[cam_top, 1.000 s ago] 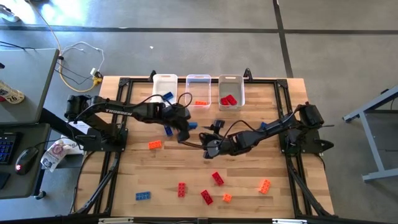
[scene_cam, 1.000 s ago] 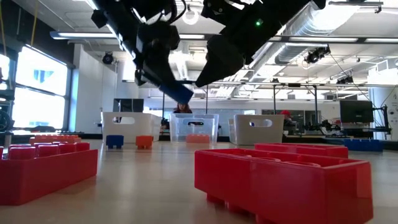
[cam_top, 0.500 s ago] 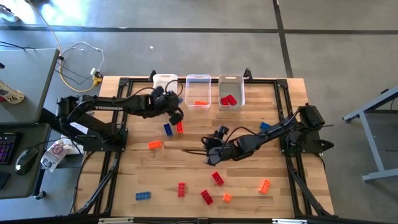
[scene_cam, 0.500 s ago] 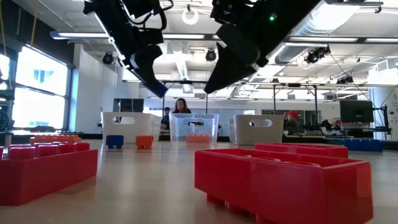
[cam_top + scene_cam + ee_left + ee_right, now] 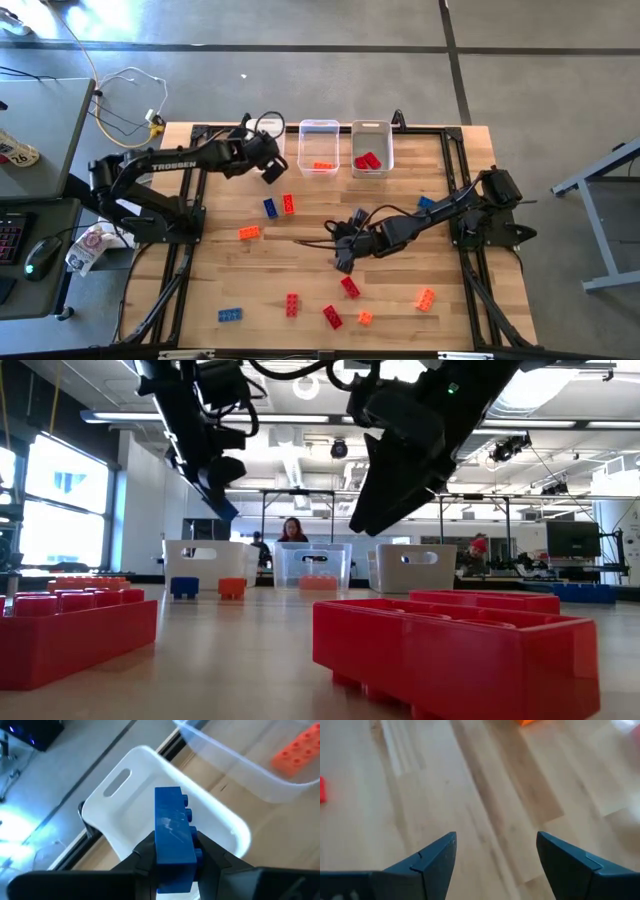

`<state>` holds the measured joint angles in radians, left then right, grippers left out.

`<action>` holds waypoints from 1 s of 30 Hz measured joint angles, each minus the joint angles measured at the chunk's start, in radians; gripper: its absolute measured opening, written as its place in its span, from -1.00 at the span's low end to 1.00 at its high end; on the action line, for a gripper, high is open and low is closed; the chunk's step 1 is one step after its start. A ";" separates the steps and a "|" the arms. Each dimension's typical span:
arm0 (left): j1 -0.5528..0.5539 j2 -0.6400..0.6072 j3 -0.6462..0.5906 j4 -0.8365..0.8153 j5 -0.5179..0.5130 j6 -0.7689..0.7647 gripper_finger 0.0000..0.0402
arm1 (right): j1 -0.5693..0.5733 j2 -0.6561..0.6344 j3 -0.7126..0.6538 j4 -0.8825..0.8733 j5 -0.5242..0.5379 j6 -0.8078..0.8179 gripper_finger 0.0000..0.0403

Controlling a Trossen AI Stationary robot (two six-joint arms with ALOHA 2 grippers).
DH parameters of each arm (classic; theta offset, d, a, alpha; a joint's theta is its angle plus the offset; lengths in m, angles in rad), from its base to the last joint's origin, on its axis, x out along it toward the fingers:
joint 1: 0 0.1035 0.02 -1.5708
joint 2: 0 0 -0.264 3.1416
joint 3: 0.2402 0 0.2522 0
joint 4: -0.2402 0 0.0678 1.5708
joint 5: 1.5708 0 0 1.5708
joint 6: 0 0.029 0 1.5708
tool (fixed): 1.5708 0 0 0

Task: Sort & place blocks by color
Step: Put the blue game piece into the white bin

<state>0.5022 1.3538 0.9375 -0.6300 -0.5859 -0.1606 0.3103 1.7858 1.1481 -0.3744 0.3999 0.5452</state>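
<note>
I judge the sorting barely begun: my left pincer point(image 5: 175, 857), clamped on a blue block point(image 5: 173, 836), hangs over the far-left white bin point(image 5: 165, 815), which already has blue inside. The middle bin point(image 5: 319, 133) holds 1 orange block point(image 5: 323, 166), the right bin point(image 5: 371, 131) 2 red blocks point(image 5: 367, 161). About 10 loose blocks point(image 5: 290, 304) lie scattered across the wooden bench point(image 5: 420, 230), mostly near. My right pincer point(image 5: 495, 857), spread wide and holding nothing, hovers mid-bench. Beyond is a bright hall with people at a distance.
</note>
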 joint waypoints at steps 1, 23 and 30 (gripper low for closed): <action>0.014 0.003 0.000 -0.001 0.014 0.000 -0.67 | 0.000 0.000 0.000 0.000 -0.018 0.012 0.30; 0.153 0.133 -0.001 -0.004 0.122 0.008 -0.62 | 0.078 0.000 0.000 0.001 -0.101 0.156 0.30; 0.159 0.143 -0.001 0.000 0.144 0.008 -0.47 | 0.124 0.000 0.000 0.001 -0.113 0.205 0.30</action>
<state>0.6609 1.4971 0.9367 -0.6300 -0.4416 -0.1528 0.4344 1.7855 1.1481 -0.3733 0.2867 0.7502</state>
